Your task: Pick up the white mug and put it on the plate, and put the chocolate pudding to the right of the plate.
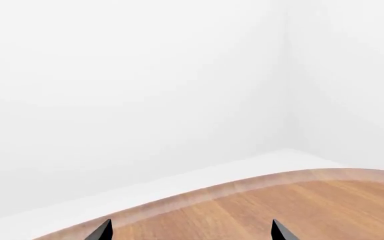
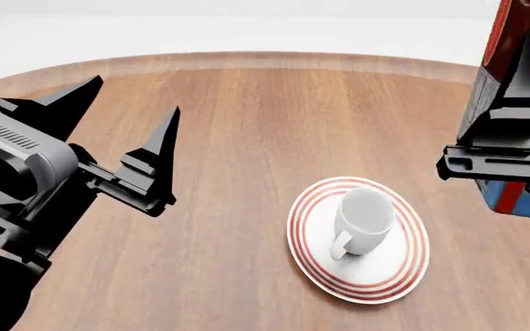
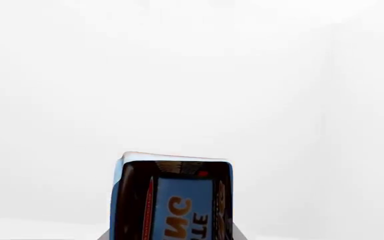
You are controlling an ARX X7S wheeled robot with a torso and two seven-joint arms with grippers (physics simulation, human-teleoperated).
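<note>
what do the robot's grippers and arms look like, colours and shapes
Both are mostly black, angular hardware. The left gripper has two flat, pointed, fin-like black fingers on a ribbed, stepped base, behind which sits a rounded grey housing with a row of fine vent slots. The right gripper shows the same black pointed finger above a flat black bar with grooves. No cables or markings show.

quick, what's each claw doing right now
Left claw: open, holding nothing, above the table.
Right claw: shut on the chocolate pudding, lifted right of the plate.
</note>
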